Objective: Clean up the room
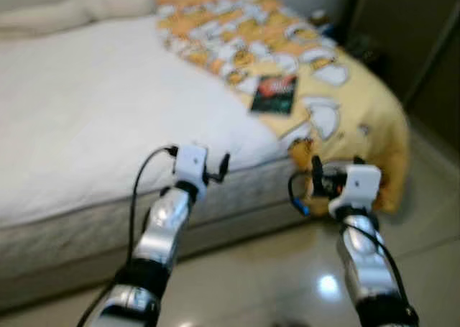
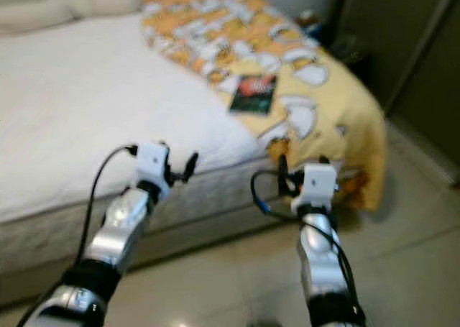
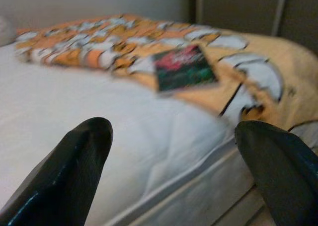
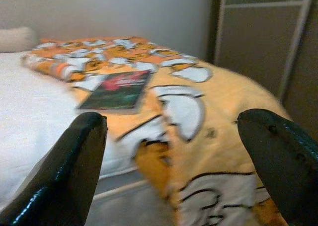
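Both tools wide open and empty at the bed's near edge.
A dark book (image 1: 274, 95) lies on the yellow blanket (image 1: 345, 104) covering the bed's (image 1: 93, 118) right side, beyond the left tool (image 1: 215, 170) and right tool (image 1: 316, 177); a pillow (image 1: 72, 11) rests at the bed's far end, dark cupboard doors (image 4: 258, 37) right of the bed.

Everything is motion-blurred — the cover of the book (image 1: 274, 95) lying on the yellow blanket (image 1: 345, 97) is unreadable. Beyond the blanket's far corner, small dark items (image 1: 323, 21) cannot be identified. The pillow (image 1: 72, 9) is cut off — its end runs past the frame.
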`<state>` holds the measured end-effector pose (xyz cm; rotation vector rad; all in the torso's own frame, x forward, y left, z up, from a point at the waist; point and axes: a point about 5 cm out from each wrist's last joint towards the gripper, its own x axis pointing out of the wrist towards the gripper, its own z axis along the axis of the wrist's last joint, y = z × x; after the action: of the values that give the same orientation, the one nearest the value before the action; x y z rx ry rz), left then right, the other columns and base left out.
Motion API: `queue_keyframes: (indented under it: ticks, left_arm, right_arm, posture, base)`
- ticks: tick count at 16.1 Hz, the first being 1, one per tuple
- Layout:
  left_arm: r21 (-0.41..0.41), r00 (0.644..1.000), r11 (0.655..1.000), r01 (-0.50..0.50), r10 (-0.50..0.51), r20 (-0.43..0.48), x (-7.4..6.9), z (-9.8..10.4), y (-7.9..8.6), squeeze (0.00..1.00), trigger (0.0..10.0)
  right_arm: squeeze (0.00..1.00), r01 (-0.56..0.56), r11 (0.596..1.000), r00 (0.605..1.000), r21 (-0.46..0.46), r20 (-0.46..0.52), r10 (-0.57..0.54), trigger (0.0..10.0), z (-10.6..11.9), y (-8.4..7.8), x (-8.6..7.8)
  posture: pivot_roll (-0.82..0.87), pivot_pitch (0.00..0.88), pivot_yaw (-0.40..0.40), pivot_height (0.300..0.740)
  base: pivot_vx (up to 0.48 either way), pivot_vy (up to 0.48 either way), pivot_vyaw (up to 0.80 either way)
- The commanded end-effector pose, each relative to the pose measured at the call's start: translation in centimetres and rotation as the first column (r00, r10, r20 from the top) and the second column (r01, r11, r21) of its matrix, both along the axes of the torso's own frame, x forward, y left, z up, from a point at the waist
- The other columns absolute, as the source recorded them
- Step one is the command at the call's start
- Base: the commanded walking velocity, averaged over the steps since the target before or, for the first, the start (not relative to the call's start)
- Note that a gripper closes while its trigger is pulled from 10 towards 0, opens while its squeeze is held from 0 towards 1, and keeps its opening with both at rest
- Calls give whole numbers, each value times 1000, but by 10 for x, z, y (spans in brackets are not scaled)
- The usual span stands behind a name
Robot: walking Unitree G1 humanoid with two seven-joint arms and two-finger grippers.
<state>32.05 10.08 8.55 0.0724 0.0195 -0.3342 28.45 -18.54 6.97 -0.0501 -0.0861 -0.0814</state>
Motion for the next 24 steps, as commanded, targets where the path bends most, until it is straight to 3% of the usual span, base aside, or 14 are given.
queue_keyframes:
  ticks: [1, 3, 7, 11, 21, 24]
  left_arm:
    - [-9, 1000, 1000, -9, 9, 0, 0, 2, -1, 0, 10000]
    - [-52, 995, 994, -91, 89, -36, 2, -1, 12, 0, 10000]
    - [-100, 997, 992, -77, 76, -21, 0, 4, 6, 0, 10000]
    - [-44, 999, 998, -41, 40, -8, -2, 3, -1, 0, 10000]
    - [-33, 1000, 999, -26, 26, -10, -3, 4, -3, 0, 10000]
    - [-10, 991, 1000, 9, -10, -130, 3, -5, 4, 0, 10000]
  right_arm:
    - [0, 7, 1000, 999, -4, 33, -7, 10000, 7, -6, 0]
    - [0, -11, 999, 997, -43, 76, 15, 10000, 9, -6, -7]
    - [0, 23, 999, 995, -31, 99, -20, 10000, 11, -9, -11]
    - [0, 41, 999, 996, -26, 76, -39, 10000, 9, -12, -9]
    - [0, 50, 998, 996, -30, 72, -48, 10000, 12, -16, -3]
    - [0, 48, 998, 996, -34, 78, -46, 10000, 9, -16, -16]
  posture:
    - [-62, 9, 42, 740]
    - [-61, 12, 39, 740]
    - [-66, 9, 40, 740]
    - [-70, 10, 47, 740]
    - [-69, 17, 51, 740]
    - [-75, 23, 48, 740]
  base:
    - [480, 0, 0]
    - [480, 0, 0]
    - [480, 0, 0]
    - [480, 0, 0]
    - [480, 0, 0]
    - [160, 0, 0]
